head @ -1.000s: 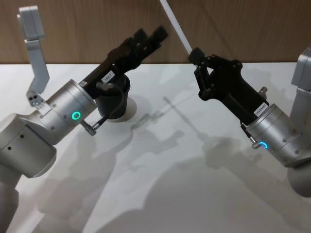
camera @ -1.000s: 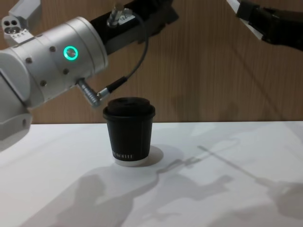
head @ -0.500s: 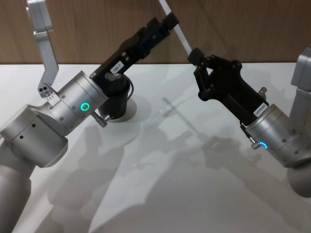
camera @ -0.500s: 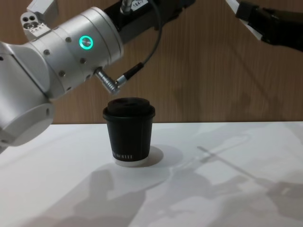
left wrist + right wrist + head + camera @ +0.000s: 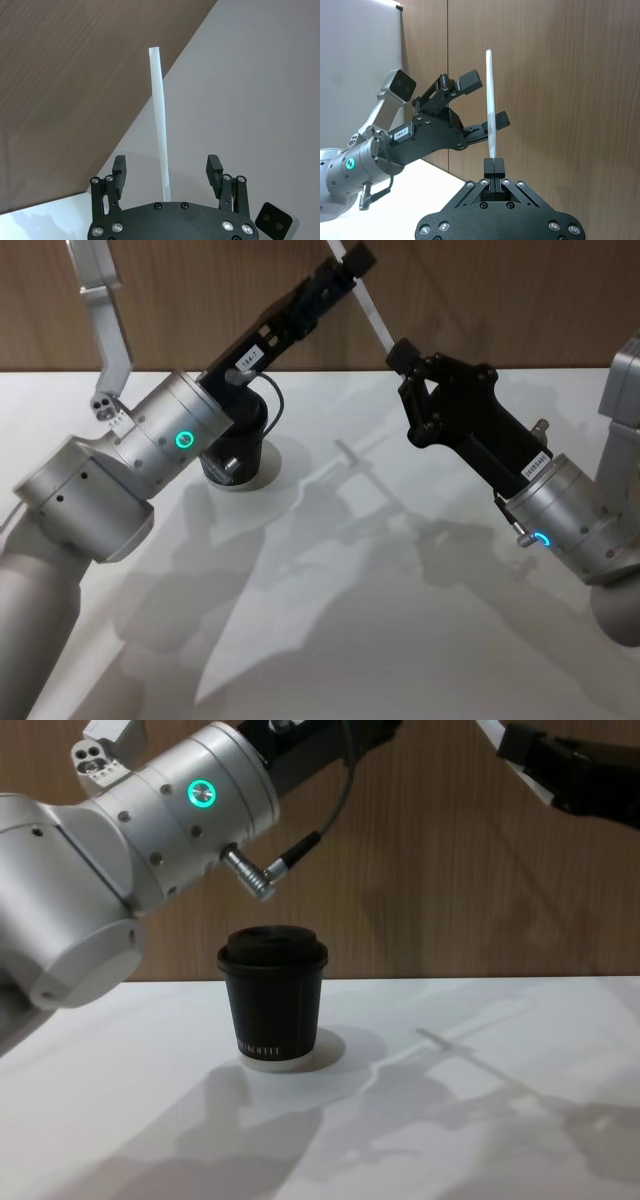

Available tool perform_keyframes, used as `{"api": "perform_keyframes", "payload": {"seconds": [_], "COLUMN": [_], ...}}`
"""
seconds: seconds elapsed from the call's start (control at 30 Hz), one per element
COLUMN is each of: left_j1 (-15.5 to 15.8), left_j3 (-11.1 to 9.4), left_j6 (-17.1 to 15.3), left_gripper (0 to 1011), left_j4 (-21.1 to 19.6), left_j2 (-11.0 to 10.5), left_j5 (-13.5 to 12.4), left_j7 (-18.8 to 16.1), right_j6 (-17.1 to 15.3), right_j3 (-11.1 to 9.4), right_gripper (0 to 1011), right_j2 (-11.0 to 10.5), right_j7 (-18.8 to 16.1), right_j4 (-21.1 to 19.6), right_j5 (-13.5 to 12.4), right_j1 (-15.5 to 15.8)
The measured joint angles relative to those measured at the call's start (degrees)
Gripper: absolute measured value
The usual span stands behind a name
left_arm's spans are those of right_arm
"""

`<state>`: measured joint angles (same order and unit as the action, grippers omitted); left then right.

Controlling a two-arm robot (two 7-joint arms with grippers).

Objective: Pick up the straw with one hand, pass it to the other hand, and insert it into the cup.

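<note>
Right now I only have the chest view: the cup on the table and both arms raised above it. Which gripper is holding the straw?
Observer: The right gripper. Its wrist view shows its fingers shut on the lower end of the straw.
Operator: Has the left one taken hold?
Observer: Not yet. In the left wrist view the left gripper is open, and the straw runs between its fingers, clear of both.
Operator: Is the straw upright?
Observer: No, it slants. In the head view it runs from the right gripper up and toward the robot's left.
</note>
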<state>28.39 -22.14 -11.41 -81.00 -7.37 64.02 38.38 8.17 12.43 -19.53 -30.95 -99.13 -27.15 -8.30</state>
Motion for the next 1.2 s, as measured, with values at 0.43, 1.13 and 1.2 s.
{"api": "perform_keyframes", "payload": {"seconds": [0.43,1.13,1.2], "left_j1": [2.5,3.3,3.3], "left_j3": [-0.9,-1.7,-1.7], "left_j6": [-0.3,1.3,1.5], "left_gripper": [835,180,116], "left_j4": [3.0,3.8,3.8], "left_j2": [0.8,0.5,0.4], "left_j5": [1.2,1.5,1.4], "left_j7": [1.4,1.0,0.9], "right_j6": [0.0,0.0,0.0], "right_j3": [0.0,0.0,0.0], "right_gripper": [1,1,1], "right_j2": [0.0,0.0,0.0], "right_j7": [0.0,0.0,0.0], "right_j4": [0.0,0.0,0.0], "right_j5": [0.0,0.0,0.0], "right_j1": [0.0,0.0,0.0]}}
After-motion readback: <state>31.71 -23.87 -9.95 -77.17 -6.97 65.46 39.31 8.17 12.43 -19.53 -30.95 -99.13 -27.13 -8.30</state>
